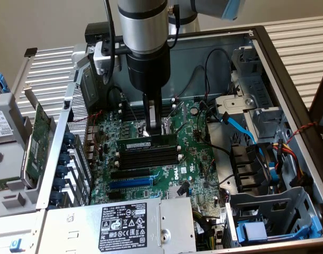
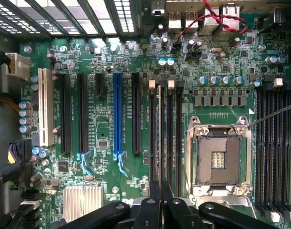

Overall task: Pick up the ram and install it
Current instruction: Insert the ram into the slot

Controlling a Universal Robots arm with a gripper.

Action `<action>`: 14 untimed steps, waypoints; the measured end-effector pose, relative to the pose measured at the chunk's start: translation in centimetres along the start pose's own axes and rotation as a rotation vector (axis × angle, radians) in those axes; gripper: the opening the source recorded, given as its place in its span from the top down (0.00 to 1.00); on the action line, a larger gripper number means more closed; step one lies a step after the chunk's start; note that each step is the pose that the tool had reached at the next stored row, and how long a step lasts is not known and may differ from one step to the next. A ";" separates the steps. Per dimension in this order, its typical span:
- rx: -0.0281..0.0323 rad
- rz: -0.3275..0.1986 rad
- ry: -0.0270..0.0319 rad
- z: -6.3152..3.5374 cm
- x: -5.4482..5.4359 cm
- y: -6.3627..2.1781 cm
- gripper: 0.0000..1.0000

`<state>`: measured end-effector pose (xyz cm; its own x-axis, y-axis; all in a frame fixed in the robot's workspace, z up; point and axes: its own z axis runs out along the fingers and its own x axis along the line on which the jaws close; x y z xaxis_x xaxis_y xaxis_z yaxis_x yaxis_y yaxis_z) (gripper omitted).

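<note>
Grips the ram about mid-length along its upper edge, with the jaws of the gripper pressed together on the thin board. Hangs it level and lengthwise straight beneath the jaws, sticker side toward the exterior view's camera, in line with the run of the black memory slots. Reads as the install step, with the pick-up already done. Sits at the far side of that bank, low over the board; cannot tell between touching a slot and hovering just above one. Calls, in all likelihood, for the contact edge square over a single slot, the white end clips swung clear, and a straight press without tilt, to avoid binding from any skew. Shows, a little farther out, the open processor socket just beside the slots and the blue expansion slot on their other side. Ends, well apart from the work, at the labelled power supply and the far wall of the case.
</note>
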<state>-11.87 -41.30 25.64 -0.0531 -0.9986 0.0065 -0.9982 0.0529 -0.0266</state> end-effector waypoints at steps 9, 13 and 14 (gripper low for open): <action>0.0005 0.000 0.0001 0.46 0.0 0.01 0.88; 0.0005 0.000 0.0001 0.73 0.0 0.00 0.88; 0.0004 0.000 0.0003 0.75 0.0 0.00 0.88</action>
<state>-11.85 -41.30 24.90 -0.0531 -0.9986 0.0068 -0.9982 0.0529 -0.0269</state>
